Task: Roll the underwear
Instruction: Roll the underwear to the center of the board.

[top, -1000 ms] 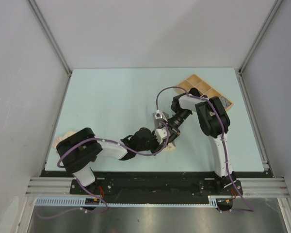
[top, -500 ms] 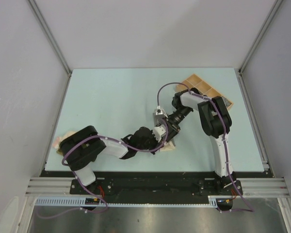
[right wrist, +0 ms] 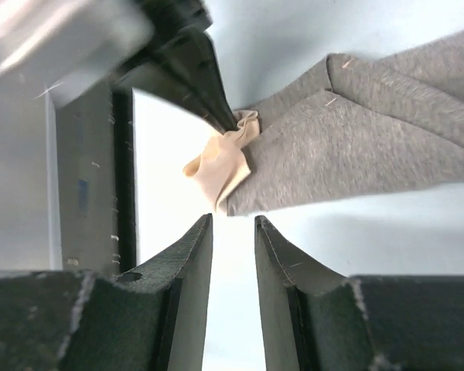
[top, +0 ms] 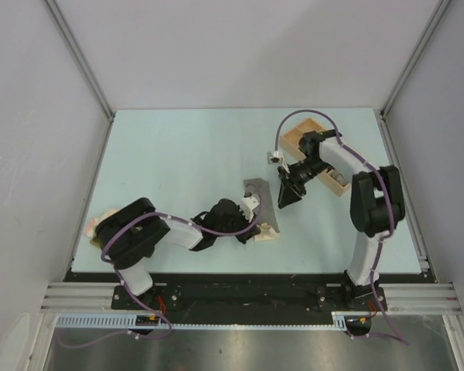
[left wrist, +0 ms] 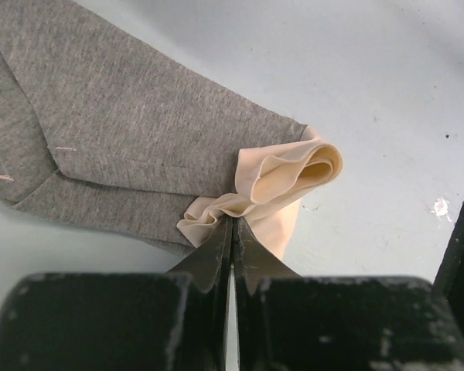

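Grey underwear [top: 259, 191] lies flat on the pale table [top: 178, 154], just right of centre and towards the near edge. Its beige part is bunched at its near end. Left gripper [left wrist: 232, 230] is pinched fully closed on a crumpled fold of the beige part, right where it meets the grey; right gripper [right wrist: 233, 224] hangs just right of the grey piece, jaws partly apart with nothing between them, and the wooden tray [top: 295, 136] sits behind it at the far right.
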Robot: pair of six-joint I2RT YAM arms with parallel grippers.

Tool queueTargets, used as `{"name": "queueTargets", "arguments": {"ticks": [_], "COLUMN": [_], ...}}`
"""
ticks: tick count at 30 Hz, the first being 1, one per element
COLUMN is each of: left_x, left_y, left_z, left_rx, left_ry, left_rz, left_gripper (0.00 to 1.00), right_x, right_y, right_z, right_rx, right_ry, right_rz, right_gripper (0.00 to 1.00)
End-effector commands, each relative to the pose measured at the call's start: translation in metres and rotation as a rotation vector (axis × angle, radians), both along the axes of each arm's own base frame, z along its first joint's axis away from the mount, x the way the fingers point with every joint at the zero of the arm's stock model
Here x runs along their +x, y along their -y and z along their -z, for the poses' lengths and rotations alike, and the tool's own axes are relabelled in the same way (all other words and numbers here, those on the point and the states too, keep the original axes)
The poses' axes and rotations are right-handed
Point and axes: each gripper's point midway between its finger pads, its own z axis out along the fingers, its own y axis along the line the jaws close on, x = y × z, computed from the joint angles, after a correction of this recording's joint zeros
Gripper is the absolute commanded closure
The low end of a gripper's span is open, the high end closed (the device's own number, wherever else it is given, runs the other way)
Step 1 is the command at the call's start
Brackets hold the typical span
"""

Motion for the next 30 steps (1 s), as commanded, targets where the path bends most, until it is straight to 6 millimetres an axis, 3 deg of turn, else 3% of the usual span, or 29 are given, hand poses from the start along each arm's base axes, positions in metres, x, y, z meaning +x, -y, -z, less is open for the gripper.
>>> {"name": "queueTargets", "arguments": {"ticks": [1, 2, 3, 5, 6, 13, 24, 30], "left_x": [-0.006, -0.005, -0.005, -0.006, -0.006, -0.007, -0.007, -0.007], "left_y": [0.004, 0.004, 0.004, 0.006, 0.006, 0.004, 0.006, 0.006], "left_z": [0.007, 0.008, 0.008, 0.01, 0.01, 0.012, 0.008, 0.006], "left_rx": [0.005, 0.007, 0.007, 0.005, 0.002, -0.01, -0.031, -0.043], "left_ry": [-0.089, -0.097, -0.106, -0.138, -0.151, -0.21, -0.233, -0.24], "left_rz": [0.025, 0.023, 0.024, 0.029, 0.027, 0.017, 0.022, 0.021], "left_gripper": [0.95, 0.95, 0.95, 0.95, 0.95, 0.96, 0.96, 0.96], "right_x": [-0.021, -0.023, -0.038, -0.043, -0.056, -0.075, -0.049, -0.045], "right_y": [0.007, 0.006, 0.001, -0.006, -0.011, -0.031, -0.027, -0.023], "right_z": [-0.017, -0.024, -0.015, -0.01, -0.006, 0.032, 0.065, 0.08], "right_rx": [0.059, 0.078, 0.093, 0.104, 0.109, 0.002, -0.116, -0.151], "right_ry": [0.297, 0.388, 0.418, 0.508, 0.532, 0.64, 0.757, 0.775], "right_rz": [-0.152, -0.182, -0.253, -0.309, -0.355, -0.508, -0.479, -0.48], "right_gripper": [0.67, 0.66, 0.66, 0.6, 0.57, 0.51, 0.48, 0.47]}}
